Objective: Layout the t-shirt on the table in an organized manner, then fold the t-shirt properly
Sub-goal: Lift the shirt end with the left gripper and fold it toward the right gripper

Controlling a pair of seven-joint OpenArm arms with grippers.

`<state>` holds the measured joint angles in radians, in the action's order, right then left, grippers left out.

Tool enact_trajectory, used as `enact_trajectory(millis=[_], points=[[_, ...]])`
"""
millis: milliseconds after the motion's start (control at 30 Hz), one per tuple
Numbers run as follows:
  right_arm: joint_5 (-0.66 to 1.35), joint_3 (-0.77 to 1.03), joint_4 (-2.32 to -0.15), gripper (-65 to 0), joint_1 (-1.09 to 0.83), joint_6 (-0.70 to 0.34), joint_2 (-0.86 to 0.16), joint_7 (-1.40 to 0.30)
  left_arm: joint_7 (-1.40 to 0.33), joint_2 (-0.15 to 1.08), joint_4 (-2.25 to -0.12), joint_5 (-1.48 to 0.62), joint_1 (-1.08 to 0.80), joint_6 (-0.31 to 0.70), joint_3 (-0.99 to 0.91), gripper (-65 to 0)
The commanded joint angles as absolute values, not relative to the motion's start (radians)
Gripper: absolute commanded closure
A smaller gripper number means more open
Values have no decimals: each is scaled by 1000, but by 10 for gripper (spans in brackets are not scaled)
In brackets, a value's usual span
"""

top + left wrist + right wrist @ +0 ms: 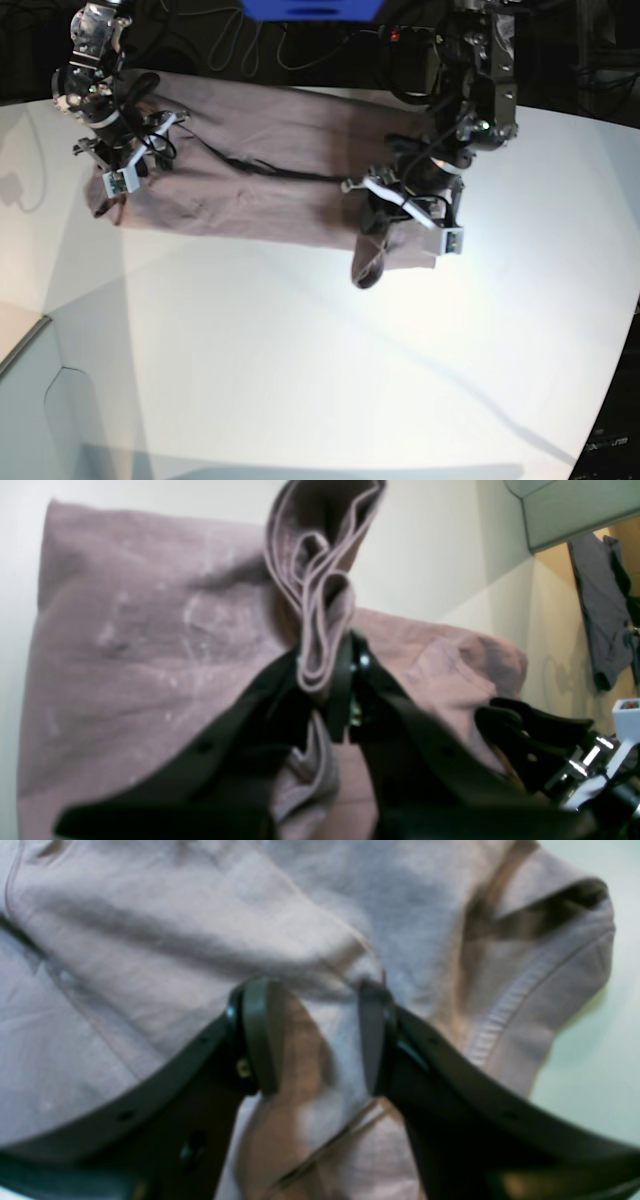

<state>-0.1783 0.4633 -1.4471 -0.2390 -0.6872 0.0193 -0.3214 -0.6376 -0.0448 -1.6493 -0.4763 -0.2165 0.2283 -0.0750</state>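
The mauve t-shirt (260, 170) lies stretched sideways across the back of the white table (320, 350). My left gripper (383, 222) is over the shirt's right end, shut on a bunch of folded layers. In the left wrist view (324, 680) the pinched hem edges (315, 580) stick up past the fingertips. A flap (367, 265) hangs down toward the table. My right gripper (106, 188) is at the shirt's left end. In the right wrist view (317, 1037) its jaws stand apart over rumpled cloth (150, 940) near a sleeve (550, 965).
A blue object (310, 8) and dark cables sit behind the table's back edge. The table's curved edge (40, 335) runs along the lower left. A dark garment (600, 610) hangs off to the right in the left wrist view.
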Motion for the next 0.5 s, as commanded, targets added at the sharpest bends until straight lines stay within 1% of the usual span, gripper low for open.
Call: enact_trajectory(millis=[0, 467], points=[[-170, 467, -1463, -253, -237, -698, 10, -305, -624, -51, -1656, -495, -206, 239, -51, 0], [-170, 463, -1463, -253, -237, -698, -4, -305, -624, -51, -1577, -493, -173, 240, 48, 0]])
